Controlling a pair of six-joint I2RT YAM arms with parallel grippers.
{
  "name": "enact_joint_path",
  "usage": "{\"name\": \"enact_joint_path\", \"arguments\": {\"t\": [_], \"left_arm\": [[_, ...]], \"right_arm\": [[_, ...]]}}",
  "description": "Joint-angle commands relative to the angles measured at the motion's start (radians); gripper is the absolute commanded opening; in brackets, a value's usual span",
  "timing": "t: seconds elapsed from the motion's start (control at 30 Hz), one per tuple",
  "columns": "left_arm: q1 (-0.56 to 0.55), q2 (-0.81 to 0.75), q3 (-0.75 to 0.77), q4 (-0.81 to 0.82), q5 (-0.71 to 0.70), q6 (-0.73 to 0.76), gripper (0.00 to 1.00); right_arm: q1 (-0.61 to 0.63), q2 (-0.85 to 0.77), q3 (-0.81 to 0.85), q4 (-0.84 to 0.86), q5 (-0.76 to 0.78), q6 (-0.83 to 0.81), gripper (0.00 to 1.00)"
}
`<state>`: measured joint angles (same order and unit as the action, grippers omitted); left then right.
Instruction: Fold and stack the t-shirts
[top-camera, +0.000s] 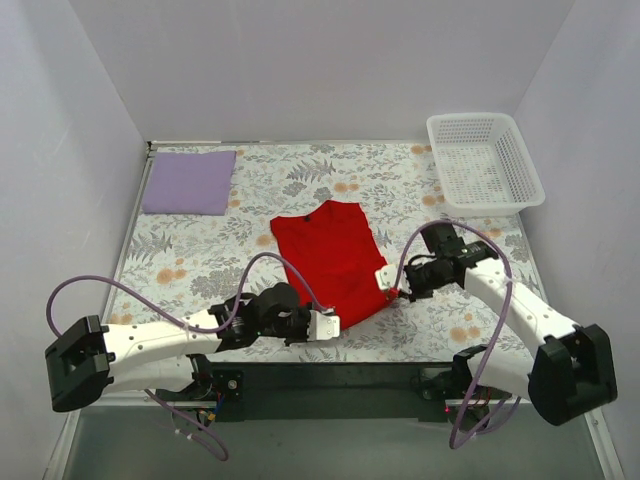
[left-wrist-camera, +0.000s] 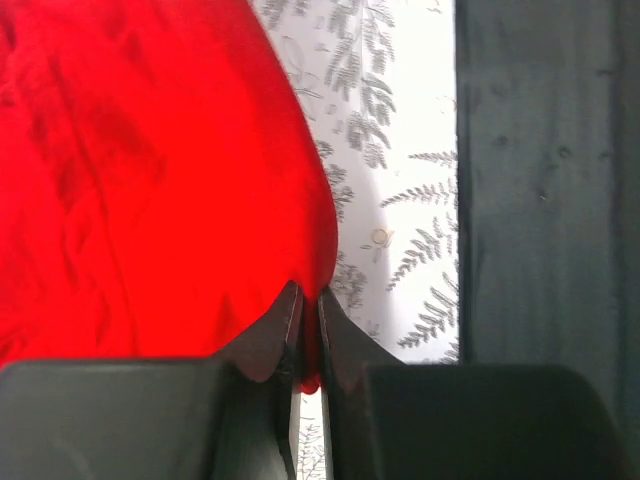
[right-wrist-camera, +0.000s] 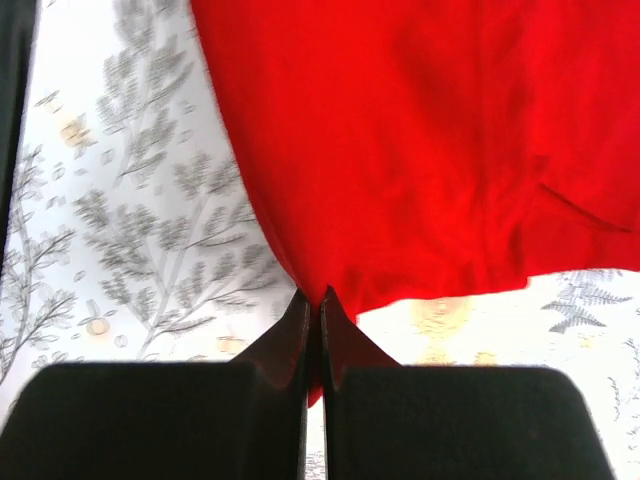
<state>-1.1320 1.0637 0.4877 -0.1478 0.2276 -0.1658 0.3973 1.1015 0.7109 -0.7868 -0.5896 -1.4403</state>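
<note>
A red t-shirt lies partly folded in the middle of the table. My left gripper is shut on its near left corner; the left wrist view shows the red cloth pinched between the jaws at my left gripper. My right gripper is shut on the near right corner; the right wrist view shows the red cloth pinched at my right gripper. A folded lilac t-shirt lies flat at the far left.
A white plastic basket stands at the far right corner. The floral tablecloth covers the table. The dark front edge of the table runs close beside my left gripper. White walls enclose the table on three sides.
</note>
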Motion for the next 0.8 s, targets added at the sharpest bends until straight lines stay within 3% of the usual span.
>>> {"name": "enact_joint_path", "arguments": {"t": [0.0, 0.07, 0.2, 0.3, 0.43, 0.57, 0.77], "left_arm": [[0.046, -0.018, 0.018, 0.059, -0.096, -0.012, 0.0], [0.11, -0.021, 0.031, 0.097, -0.073, 0.006, 0.0], [0.405, 0.014, 0.066, 0.277, 0.042, 0.014, 0.0], [0.582, 0.148, 0.168, 0.368, 0.14, -0.006, 0.0], [0.666, 0.352, 0.251, 0.453, 0.151, 0.002, 0.0], [0.712, 0.427, 0.273, 0.534, 0.136, -0.008, 0.0], [0.759, 0.487, 0.262, 0.551, 0.13, 0.0, 0.0]], "right_arm": [[0.0, 0.124, 0.191, 0.041, -0.041, 0.13, 0.01], [0.0, 0.185, 0.27, 0.067, -0.047, 0.174, 0.01], [0.006, 0.422, 0.58, 0.101, -0.055, 0.286, 0.01], [0.006, 0.616, 0.807, 0.127, -0.039, 0.371, 0.01], [0.009, 0.829, 1.013, 0.187, -0.016, 0.483, 0.01], [0.009, 0.992, 1.139, 0.286, 0.013, 0.586, 0.01], [0.011, 1.093, 1.214, 0.353, 0.02, 0.661, 0.01]]}}
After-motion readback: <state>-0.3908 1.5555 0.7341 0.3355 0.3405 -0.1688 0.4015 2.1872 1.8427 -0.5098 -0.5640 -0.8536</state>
